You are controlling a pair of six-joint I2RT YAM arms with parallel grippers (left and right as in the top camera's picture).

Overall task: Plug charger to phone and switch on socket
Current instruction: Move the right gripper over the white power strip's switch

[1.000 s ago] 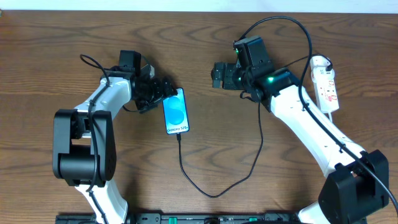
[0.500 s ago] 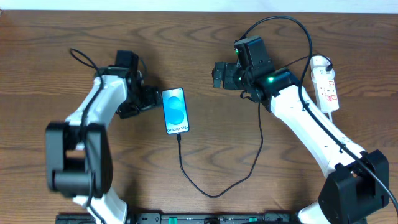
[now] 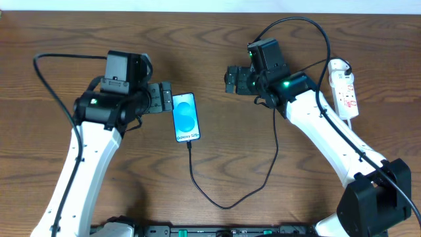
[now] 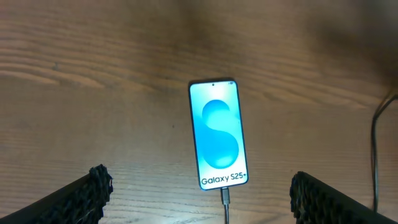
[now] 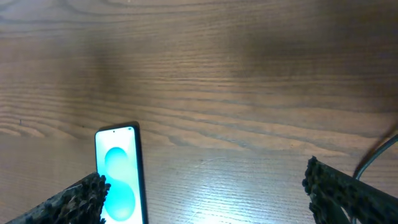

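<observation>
Flat on the brown wooden table (image 3: 210,39), just toward 9 o'clock from its middle, lies the phone (image 3: 185,117), a slim black-edged smartphone with a light blue screen, darker blue circles and the words "Galaxy S25+". Its lettered end points to 6 o'clock. The charger (image 3: 227,207), a long thin black cable, meets that end with its small connector tip (image 4: 225,199) seated at the phone's bottom edge. From there it drops toward 6 o'clock, loops round, and climbs toward 1 o'clock.

The left gripper (image 3: 163,99) hangs released and holds nothing, its jaws spread wide. It sits just beside the phone's top corner at 10 o'clock. In the left wrist view its two black textured fingers (image 4: 87,196) flank the phone from above without touching it.

The right gripper (image 3: 231,79) is likewise spread and empty, near the phone at its 2 o'clock.

The socket (image 3: 345,89), a narrow white power strip with small red marks, lies at the table's 2 o'clock edge, well apart from both grippers. Its switch position is too small to read.
</observation>
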